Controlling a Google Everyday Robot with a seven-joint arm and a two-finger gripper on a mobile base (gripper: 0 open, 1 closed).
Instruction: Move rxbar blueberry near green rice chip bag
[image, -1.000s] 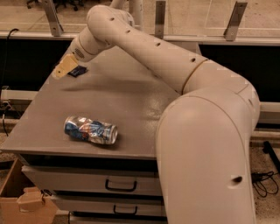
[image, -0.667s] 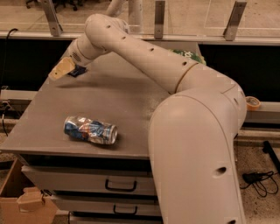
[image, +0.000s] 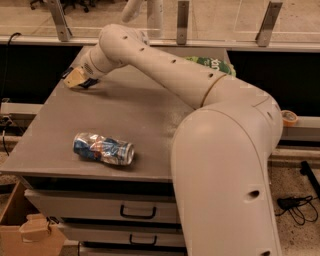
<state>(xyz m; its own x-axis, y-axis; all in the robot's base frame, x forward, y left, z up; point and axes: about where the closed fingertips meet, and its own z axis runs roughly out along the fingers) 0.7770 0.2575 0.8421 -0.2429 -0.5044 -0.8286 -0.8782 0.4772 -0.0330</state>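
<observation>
My gripper (image: 75, 78) is low over the far left corner of the grey table (image: 125, 115), at the end of the long white arm that reaches across from the right. A small dark navy piece, the rxbar blueberry (image: 88, 83), shows right beside and partly under the gripper on the tabletop. Most of the bar is hidden by the gripper. The green rice chip bag (image: 214, 64) lies at the far right of the table. Only its top edge shows behind the arm.
A crushed blue-and-silver can (image: 103, 149) lies near the table's front left. Drawers (image: 135, 212) sit under the tabletop. A cardboard box (image: 25, 232) stands on the floor at the lower left. Metal rail posts (image: 182, 22) run behind the table.
The gripper has stayed at the far left corner by the bar. The arm's elbow and body have swung left and nearer, and the green bag now shows behind the arm.
</observation>
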